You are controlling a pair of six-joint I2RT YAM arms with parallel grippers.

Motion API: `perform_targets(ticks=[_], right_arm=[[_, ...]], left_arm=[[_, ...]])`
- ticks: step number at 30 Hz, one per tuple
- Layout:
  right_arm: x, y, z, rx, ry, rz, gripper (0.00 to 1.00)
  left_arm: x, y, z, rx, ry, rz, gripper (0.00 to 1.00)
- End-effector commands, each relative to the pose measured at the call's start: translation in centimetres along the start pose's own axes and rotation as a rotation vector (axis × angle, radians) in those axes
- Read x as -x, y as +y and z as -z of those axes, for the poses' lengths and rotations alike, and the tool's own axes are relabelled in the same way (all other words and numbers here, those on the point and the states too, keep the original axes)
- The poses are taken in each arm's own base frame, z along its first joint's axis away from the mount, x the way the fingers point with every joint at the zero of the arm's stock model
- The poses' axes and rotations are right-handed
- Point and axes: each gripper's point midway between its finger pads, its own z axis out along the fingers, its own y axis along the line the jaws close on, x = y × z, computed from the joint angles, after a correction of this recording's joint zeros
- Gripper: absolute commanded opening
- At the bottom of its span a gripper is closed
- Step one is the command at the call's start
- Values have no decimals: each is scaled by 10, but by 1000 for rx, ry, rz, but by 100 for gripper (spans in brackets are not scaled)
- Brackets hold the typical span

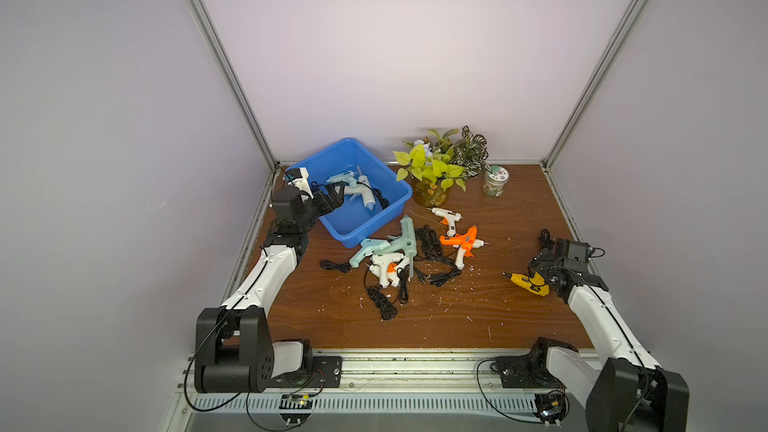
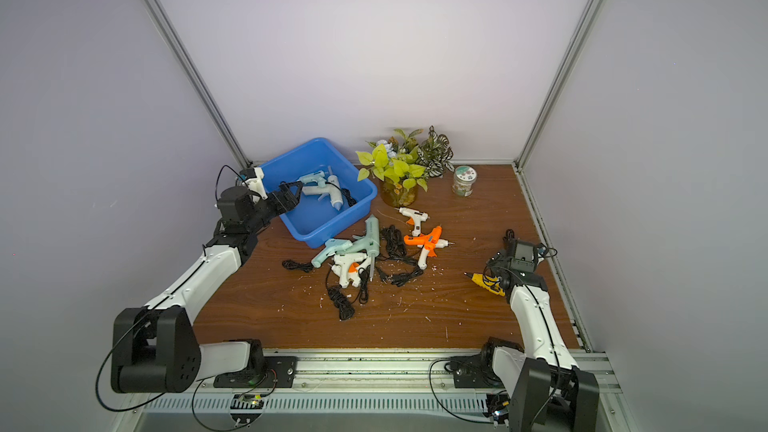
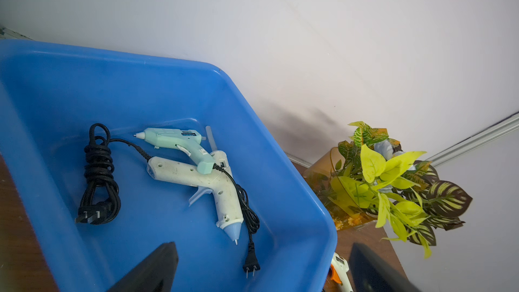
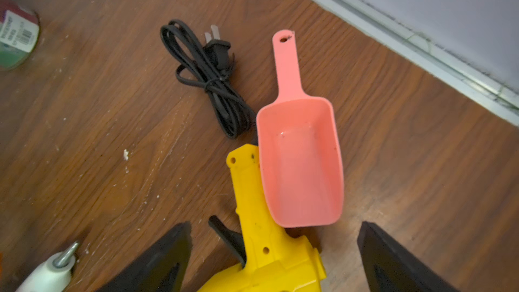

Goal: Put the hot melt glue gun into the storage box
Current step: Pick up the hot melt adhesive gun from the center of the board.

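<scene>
- My right fingers (image 4: 163, 259) are released, spread wide and empty, low over the yellow glue gun (image 4: 252, 206); whether they touch it I cannot tell
- That gun lies flat on the counter (image 1: 457, 317) at the right side, well apart from the storage box (image 1: 376, 229); from the gun the box lies at about 10 o'clock in both top views
- The relation I'd steer by: the gun's body sits in the gap between the two fingers and its handle runs straight out ahead of them, so I judge a squeeze would land across the narrow width
- In a top view its nozzle points toward about 9 o'clock; the handle is hidden under the wrist there
- A pink scoop (image 4: 300, 164) lies right against the handle, and a tied black cord bundle (image 4: 207, 80) sits just beyond the handle's end; I expect both could drag along
- My left fingers (image 3: 151, 271) are released too, empty, above the box's near-left part, over a mint gun (image 3: 174, 141) and a white gun (image 3: 202, 181) already inside
- The right arm is far nearer the yellow gun; the pile of guns (image 1: 399, 251) mid-counter lies between the two arms
</scene>
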Motion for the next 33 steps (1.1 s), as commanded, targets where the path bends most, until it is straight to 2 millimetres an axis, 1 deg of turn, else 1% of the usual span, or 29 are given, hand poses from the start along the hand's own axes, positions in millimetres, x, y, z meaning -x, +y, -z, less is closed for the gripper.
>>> perform_targets(ticks=[1,4,8,14,17,24,25,28,33], right_arm=[[0,14,5,91,-8,-15,99],[-7,15,3,113,2,-22,99],[-16,21,-4,150,33,-25,100],[-19,31,-14,171,47,-19,98],[-21,42,-16,204,54,-3,95],[-33,74,-22,249,85,76,89],[-33,79,-22,259,85,86,88],[-31,84,-25,249,82,104,86],[-19,77,-30,171,44,108,81]], left_arm=[[9,-4,2,-18,-20,-6,100],[12,-6,1,-22,-27,-1,100],[14,-9,4,-33,-37,-2,100],[13,-6,7,-13,-40,-16,100],[13,-4,8,-3,-41,-20,100],[6,3,4,8,-33,-6,100],[6,2,3,3,-32,-5,100],[4,3,2,2,-29,0,100],[3,3,1,-6,-28,4,100]])
